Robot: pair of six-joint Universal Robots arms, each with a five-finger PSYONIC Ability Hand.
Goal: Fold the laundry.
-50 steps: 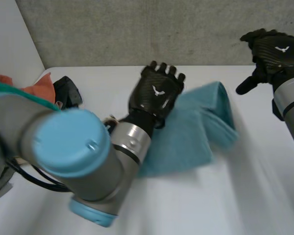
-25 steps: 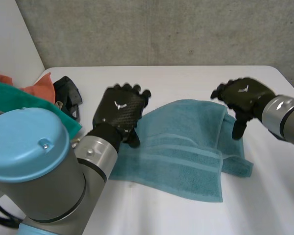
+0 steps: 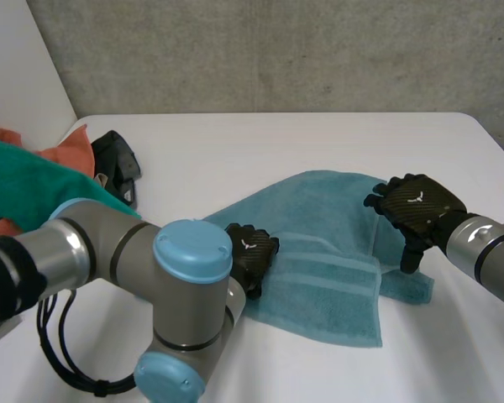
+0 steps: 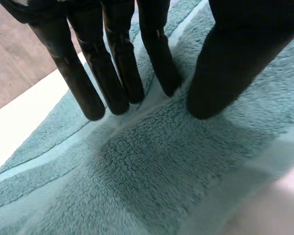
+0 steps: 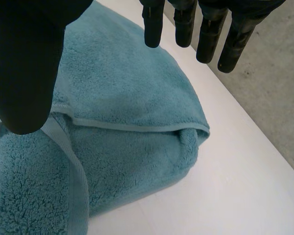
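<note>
A teal towel [image 3: 319,243] lies partly folded on the white table [image 3: 235,143], with a doubled layer along its right side. My left hand [image 3: 250,256] is down on the towel's left part near its pale stripe. In the left wrist view its fingers [image 4: 117,63] and thumb press into the towel [image 4: 161,166] close together, nipping a ridge of cloth between them. My right hand [image 3: 416,206] hovers over the towel's right folded edge. In the right wrist view its thumb [image 5: 24,63] and straight fingers spread above the towel [image 5: 122,98] and hold nothing.
A pile of laundry sits at the table's far left: a green cloth [image 3: 34,189], an orange cloth [image 3: 71,151] and a black item [image 3: 118,159]. A concrete wall runs behind the table. The table's right edge lies just beyond my right hand.
The towel has been spread flatter. My left hand came down and nearer onto its left part and drew fingers and thumb together. My right hand dropped from high up to the right edge.
</note>
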